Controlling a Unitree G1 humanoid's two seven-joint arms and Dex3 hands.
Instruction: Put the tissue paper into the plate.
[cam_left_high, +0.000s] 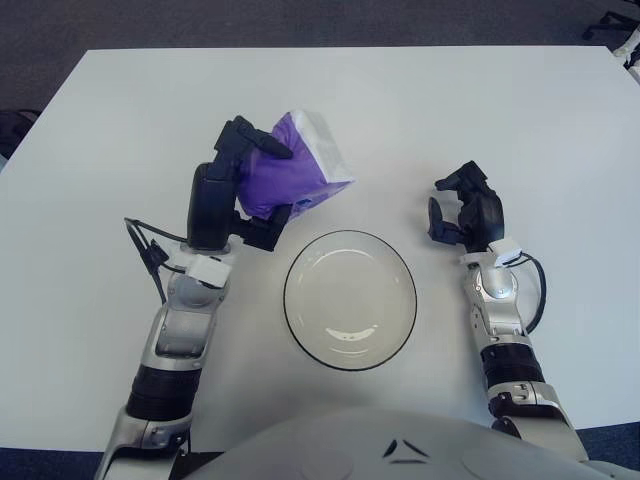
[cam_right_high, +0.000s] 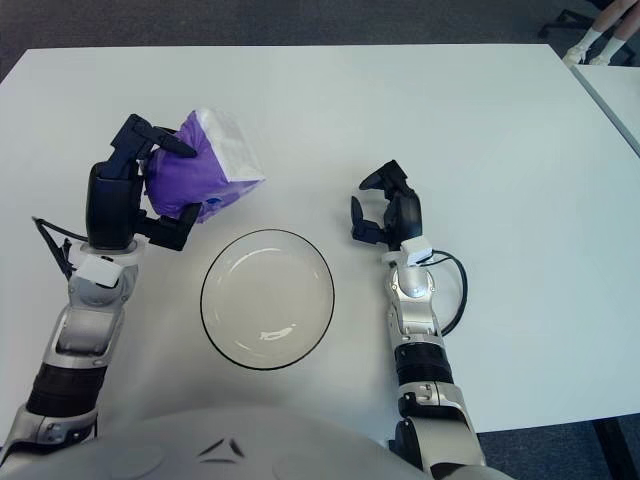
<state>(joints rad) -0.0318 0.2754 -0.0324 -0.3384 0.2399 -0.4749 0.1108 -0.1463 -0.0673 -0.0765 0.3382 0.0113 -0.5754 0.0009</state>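
While my left hand (cam_left_high: 238, 190) grips the tissue paper (cam_left_high: 292, 167), its fingers are curled around the purple pack, one dark finger lying across the top and another pressing from below. The pack is tilted, its white end pointing up and toward my right, and it appears raised off the white table (cam_left_high: 120, 110). It sits up and to the left of the plate (cam_left_high: 350, 299), apart from it, with only its lower corner near the plate's rim. The plate is a round white dish with a dark rim, standing on the table directly before my torso, with nothing inside it. A black cable (cam_left_high: 145, 250) loops beside my left wrist. My right hand (cam_left_high: 466, 212) shows just to the right of the plate, up by its upper edge; its fingers are loosely bent, spread apart, and hold nothing. A black cable (cam_left_high: 538, 290) also loops at my right forearm.
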